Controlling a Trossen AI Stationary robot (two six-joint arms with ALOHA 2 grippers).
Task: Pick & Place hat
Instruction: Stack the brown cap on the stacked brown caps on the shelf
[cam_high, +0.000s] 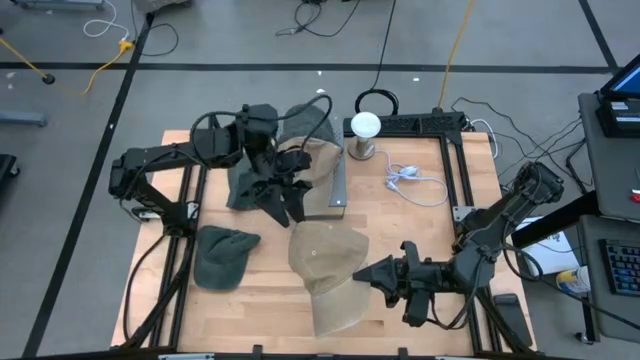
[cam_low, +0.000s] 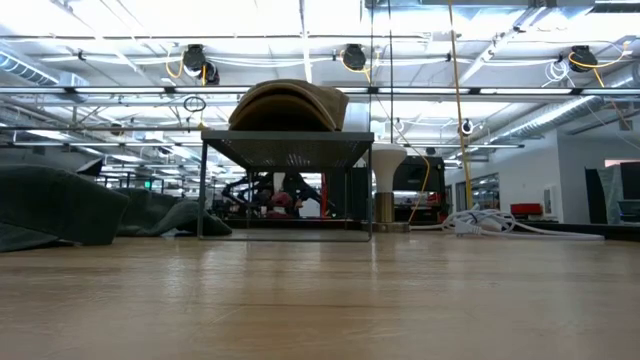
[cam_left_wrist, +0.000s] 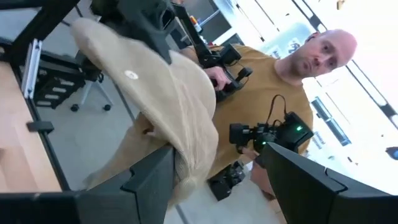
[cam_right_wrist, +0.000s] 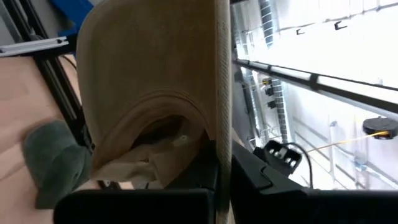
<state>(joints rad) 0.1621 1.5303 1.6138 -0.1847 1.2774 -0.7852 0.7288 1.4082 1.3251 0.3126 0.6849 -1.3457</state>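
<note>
A tan hat (cam_high: 325, 265) hangs in the air over the table's near middle, with my right gripper (cam_high: 372, 270) shut on it. In the left wrist view its crown (cam_left_wrist: 161, 93), with the top button, faces my left gripper (cam_left_wrist: 214, 162). That gripper (cam_high: 285, 200) is raised by the rack with its fingers open; no touch with the hat shows. Another tan hat (cam_low: 285, 105) rests with its underside on the metal rack (cam_low: 290, 150). A green hat (cam_high: 225, 255) lies on the table at the near left. Neither gripper shows in the low view. My right gripper pinches the tan hat's brim (cam_right_wrist: 222, 134) between its two fingers, the brim showing edge-on and running back between them. The fingers come about level from the table's right side. The hat is lifted clear of the table, its hollow inside (cam_right_wrist: 149, 124) turned toward the wrist.
A second dark green hat (cam_high: 240, 190) lies on the table left of the rack, under my left arm. A white round-topped stand (cam_high: 364, 128) and a white cable (cam_high: 410, 180) are at the far right. A person (cam_left_wrist: 273, 81) holding devices stands beyond the table.
</note>
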